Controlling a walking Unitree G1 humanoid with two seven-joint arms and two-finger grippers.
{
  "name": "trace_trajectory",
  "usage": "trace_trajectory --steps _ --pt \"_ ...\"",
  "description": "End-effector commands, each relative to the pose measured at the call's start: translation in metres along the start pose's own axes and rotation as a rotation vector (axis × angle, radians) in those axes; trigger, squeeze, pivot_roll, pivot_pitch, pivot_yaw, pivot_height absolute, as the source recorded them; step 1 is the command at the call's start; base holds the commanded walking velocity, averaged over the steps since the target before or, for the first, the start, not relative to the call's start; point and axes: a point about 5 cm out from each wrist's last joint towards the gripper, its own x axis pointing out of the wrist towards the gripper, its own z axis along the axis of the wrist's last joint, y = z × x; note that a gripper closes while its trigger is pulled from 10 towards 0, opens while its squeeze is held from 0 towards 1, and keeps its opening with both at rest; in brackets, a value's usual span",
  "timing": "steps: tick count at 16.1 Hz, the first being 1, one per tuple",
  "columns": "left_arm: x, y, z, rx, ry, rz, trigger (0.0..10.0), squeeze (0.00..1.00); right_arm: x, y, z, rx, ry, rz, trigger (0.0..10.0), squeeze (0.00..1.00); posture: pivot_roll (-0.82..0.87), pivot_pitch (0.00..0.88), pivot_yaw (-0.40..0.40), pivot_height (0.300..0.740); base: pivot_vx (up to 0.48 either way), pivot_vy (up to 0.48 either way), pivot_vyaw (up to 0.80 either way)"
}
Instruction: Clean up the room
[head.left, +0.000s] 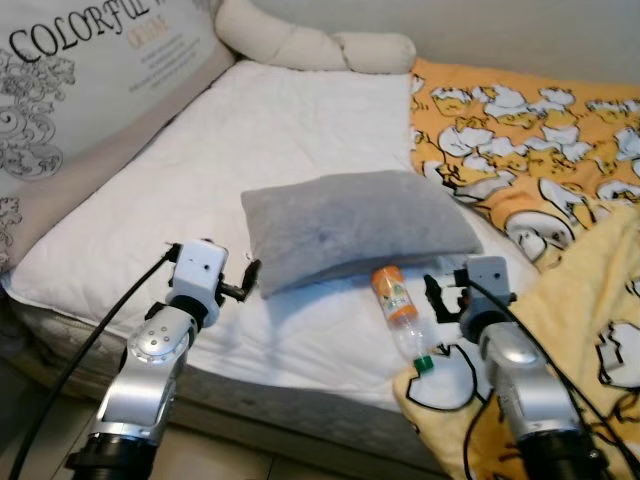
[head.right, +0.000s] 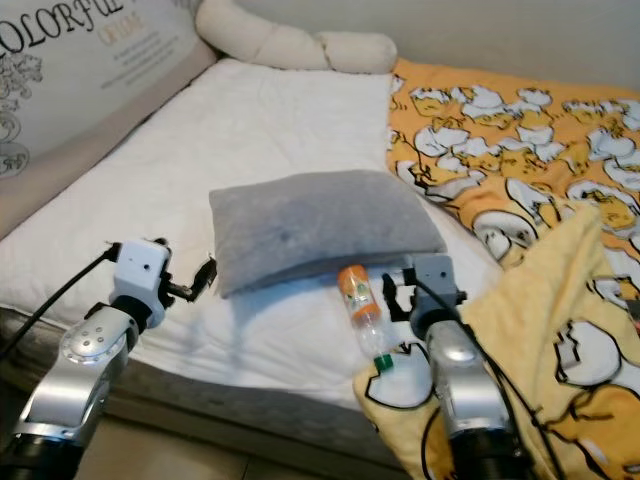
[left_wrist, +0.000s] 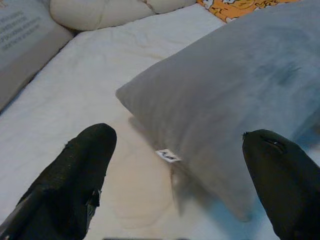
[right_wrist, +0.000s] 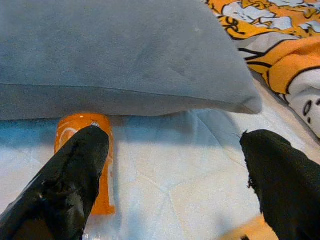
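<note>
At grey pillow's left end, left pincer, and where pillow (head.left: 355, 225) meets bottle (head.left: 398, 306), right pincer (right_wrist: 175, 175) gape wide, empty

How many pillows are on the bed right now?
3. A grey pillow lies mid-mattress, above the orange bottle. A printed pillow leans at the left edge. A cream knotted cushion sits against the far wall. Others may hide under the yellow blanket.
</note>
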Motion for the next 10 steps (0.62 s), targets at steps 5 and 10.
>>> trace_trajectory --steps 5,10 --pt "-0.012 0.001 -0.002 0.135 0.130 -0.304 10.0 0.00 0.022 0.017 -0.009 -0.088 0.224 0.179 10.0 1.00 0.02 0.000 -0.026 0.740 0.000 0.000 0.00" --pt "-0.019 -0.001 0.005 0.135 0.175 -0.470 10.0 0.00 0.043 0.024 -0.013 -0.097 0.397 0.203 10.0 0.00 0.04 0.000 -0.024 0.740 0.000 0.000 0.00"
